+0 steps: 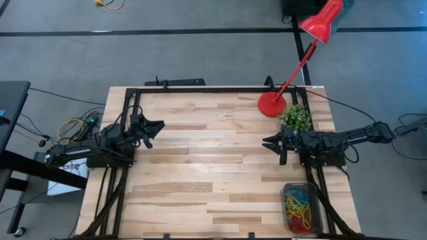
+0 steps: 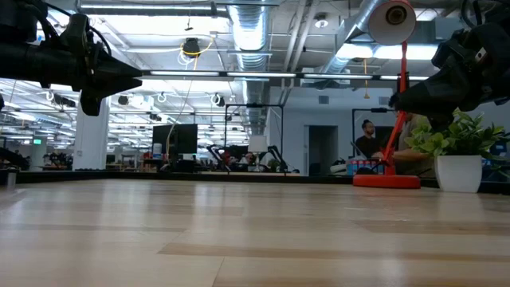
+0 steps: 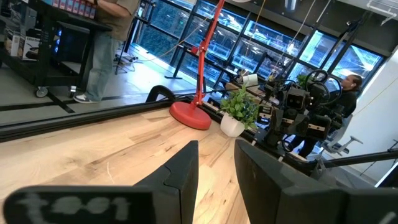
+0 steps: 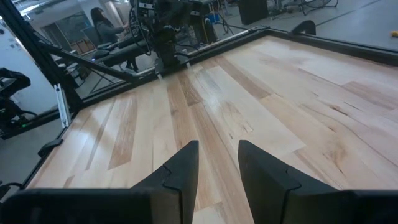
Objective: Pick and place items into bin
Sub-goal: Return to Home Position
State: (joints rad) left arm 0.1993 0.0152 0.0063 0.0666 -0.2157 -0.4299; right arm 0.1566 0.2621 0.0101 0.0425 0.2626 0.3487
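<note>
High view alone shows items (image 1: pixel 300 204) in bin (image 1: pixel 302 185); left hand (image 3: pixel 216 147), right hand (image 4: pixel 217 147) parted.

The bin (image 1: pixel 301 185) sat in the near right corner of the tabletop (image 1: pixel 213 167). A heap of bands (image 1: pixel 300 203) lay inside the bin. The lamp base (image 1: pixel 271 105) stood at the far right of the tabletop. The plant (image 1: pixel 295 117) stood just beside it, closer to the right edge. The left pincer (image 1: pixel 155 133) hung over the left side of the tabletop. The right pincer (image 1: pixel 273 150) hung over the right side, near the plant and farther back than the bin. The two pincers pointed at each other, well apart, with the middle of the tabletop between them.
</note>
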